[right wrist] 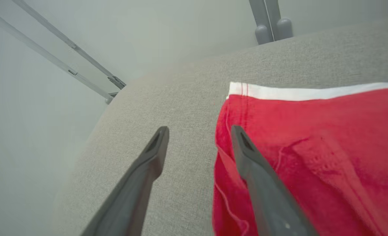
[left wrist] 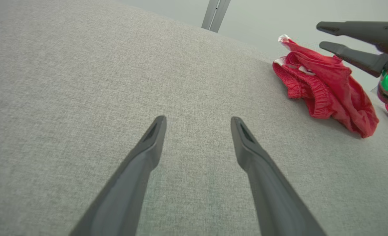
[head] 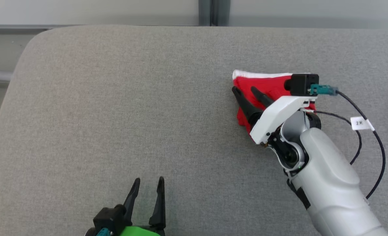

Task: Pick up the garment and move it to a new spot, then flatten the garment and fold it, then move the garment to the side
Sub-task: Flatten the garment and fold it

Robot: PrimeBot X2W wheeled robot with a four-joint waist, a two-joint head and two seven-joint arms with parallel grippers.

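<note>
Garment (head: 269, 83) on grey cushion (head: 115, 98), right gripper (head: 244, 88) jaws apart over its edge, left gripper (head: 149, 179) jaws apart, empty

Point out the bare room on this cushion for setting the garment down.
The wide stretch of grey cushion left of the red garment is bare, from the far edge to the open left gripper at the near edge. The right side is crowded: the open right gripper and its arm hang over the garment.

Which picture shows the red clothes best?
The left wrist view: the garment lies nearly whole there. In the head view the right arm covers much of it; the right wrist view crops it close.
</note>
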